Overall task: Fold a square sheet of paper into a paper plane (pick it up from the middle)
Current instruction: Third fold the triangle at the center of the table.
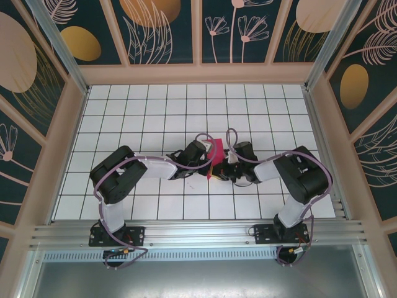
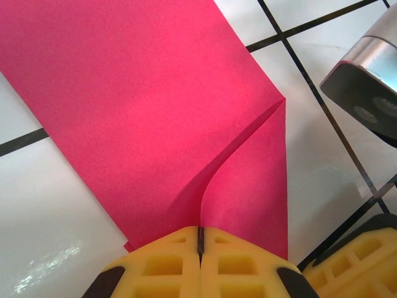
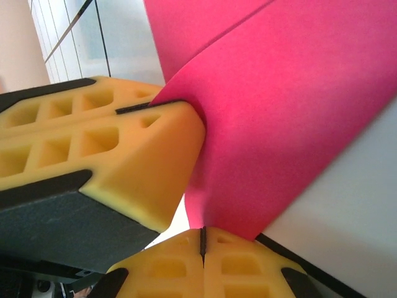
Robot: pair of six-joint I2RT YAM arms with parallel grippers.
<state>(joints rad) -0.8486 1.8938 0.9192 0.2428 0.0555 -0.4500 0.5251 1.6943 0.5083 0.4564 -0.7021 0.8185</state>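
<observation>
White gridded tabletop (image 1: 155, 105) carries the square sheet of paper (image 2: 155, 105), the edge of its folded flap running into the left gripper (image 2: 200, 243), whose fingers are pressed together on it, probably to hold the fold down. Just to that gripper's right, the right gripper (image 3: 203, 239) pinches the same flap. Its camera shows paper bowing upward, and the left camera shows the sheet ahead with a flap folded over.

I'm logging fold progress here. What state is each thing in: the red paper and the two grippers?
paper: partly folded, one flap creased over and bowing up, not yet a plane, pinched at its edge by both grippers.
left gripper: shut on the paper, fingers pressed together.
right gripper: shut on the paper, right beside the left gripper.
</observation>
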